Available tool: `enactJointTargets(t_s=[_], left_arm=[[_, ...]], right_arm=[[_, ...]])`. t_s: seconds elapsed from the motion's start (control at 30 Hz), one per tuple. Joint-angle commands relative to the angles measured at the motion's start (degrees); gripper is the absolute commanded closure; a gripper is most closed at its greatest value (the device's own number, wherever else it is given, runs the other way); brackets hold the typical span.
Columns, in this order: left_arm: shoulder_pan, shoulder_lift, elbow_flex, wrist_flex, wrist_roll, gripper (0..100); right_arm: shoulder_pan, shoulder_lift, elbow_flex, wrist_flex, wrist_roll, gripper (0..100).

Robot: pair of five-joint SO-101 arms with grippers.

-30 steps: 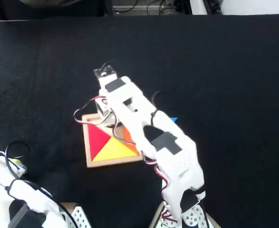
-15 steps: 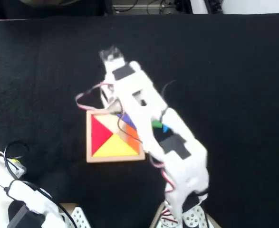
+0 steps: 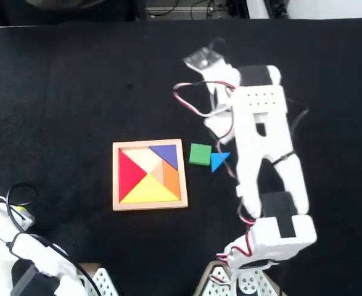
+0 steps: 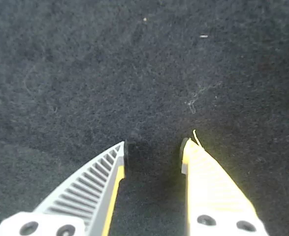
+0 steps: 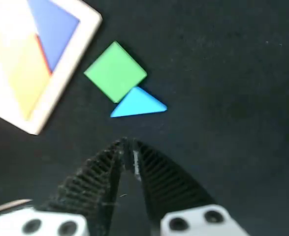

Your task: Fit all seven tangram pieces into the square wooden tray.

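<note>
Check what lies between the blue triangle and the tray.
The green square lies between the blue triangle and the tray, right against the triangle. Nothing visible stands between the right end effector and the triangle.

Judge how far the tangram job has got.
Done: red triangle, yellow triangle, purple triangle and orange piece lie in the tray. In hand: nothing; the right gripper is shut and empty, near the green square and blue triangle. Remaining: those two lie outside, beside the tray.
</note>
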Motion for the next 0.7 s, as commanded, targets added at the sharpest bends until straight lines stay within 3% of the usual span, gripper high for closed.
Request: enactJointTargets(t_s=[0.0, 0.17, 0.23, 0.37, 0.67], left_arm=[[0.7, -1.1, -0.3, -0.5, 0.1, 80], [0.7, -1.1, -0.3, -0.6, 0.1, 80], [0.7, -1.1, -0.3, -0.6, 0.1, 80], [0.7, -1.1, -0.3, -0.6, 0.1, 80], [0.7, -1.1, -0.3, -0.6, 0.1, 80]], right_arm=[[-0.1, -3.0, 7.4, -8.7, 8.2, 96.0], [-5.9, -2.6, 13.6, -13.9, 16.4, 75.6], [-7.8, -2.6, 15.5, -14.2, 21.5, 71.7], [-10.4, -2.5, 17.9, -14.7, 26.9, 73.4], [-10.7, 0.0, 22.8, -23.7, 27.3, 74.5]])
